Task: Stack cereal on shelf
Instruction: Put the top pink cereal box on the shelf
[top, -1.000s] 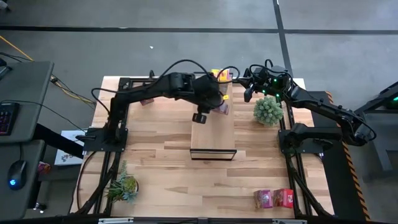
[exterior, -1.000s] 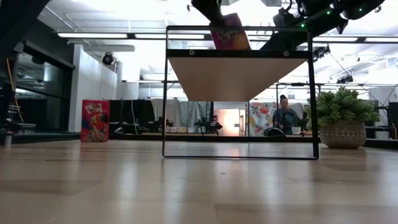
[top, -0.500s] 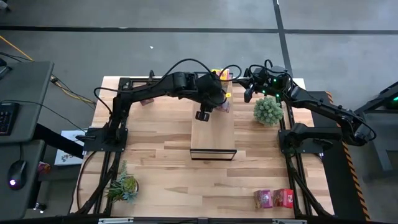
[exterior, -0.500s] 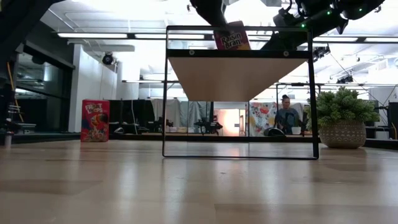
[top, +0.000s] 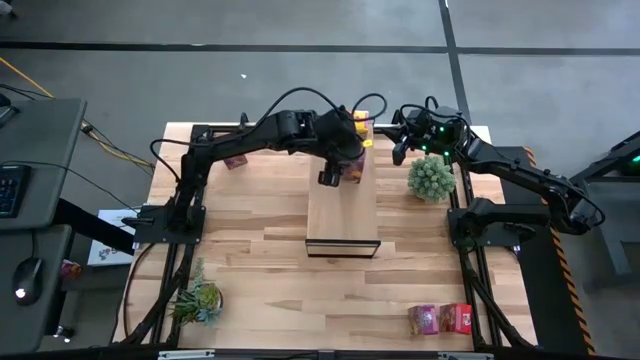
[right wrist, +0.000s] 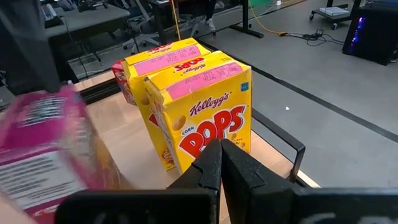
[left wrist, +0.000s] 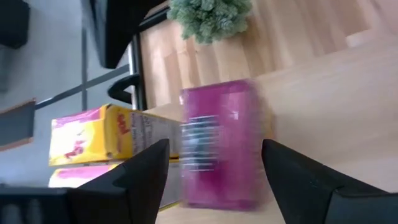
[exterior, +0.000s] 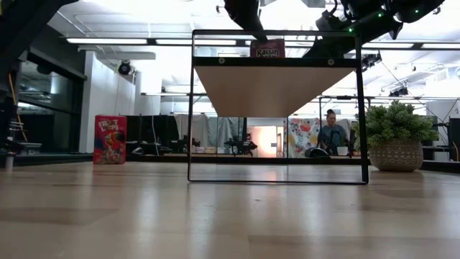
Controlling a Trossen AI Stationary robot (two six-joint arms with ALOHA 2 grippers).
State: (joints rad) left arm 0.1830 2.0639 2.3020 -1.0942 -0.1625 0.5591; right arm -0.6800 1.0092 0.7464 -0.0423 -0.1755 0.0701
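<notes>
A magenta cereal box (left wrist: 221, 143) stands on its lower end on the shelf's light-wood top (top: 342, 215), near the far end, and also shows in the low view (exterior: 267, 49). Two yellow cereal boxes (right wrist: 199, 118) stand just beyond it on the shelf's far end (top: 358, 125). My left gripper (left wrist: 214, 144) is open over the shelf's far end (top: 345, 160). Its fingers flank the magenta box with a gap on each side. My right gripper (right wrist: 221, 146) hangs shut beside the shelf's far right corner (top: 398, 150), facing the yellow boxes.
A potted plant (top: 431, 177) stands right of the shelf, another (top: 198, 300) at the near left. A red cereal box (exterior: 110, 139) stands at the far left. A magenta and a red box (top: 441, 319) sit at the near right. A person (exterior: 331, 133) sits in the room behind.
My left gripper has opened and let go of the magenta box while shifting a little toward the table's far edge. The box, held tilted above the shelf a second ago, has sunk and now stands upright on the shelf's top.
</notes>
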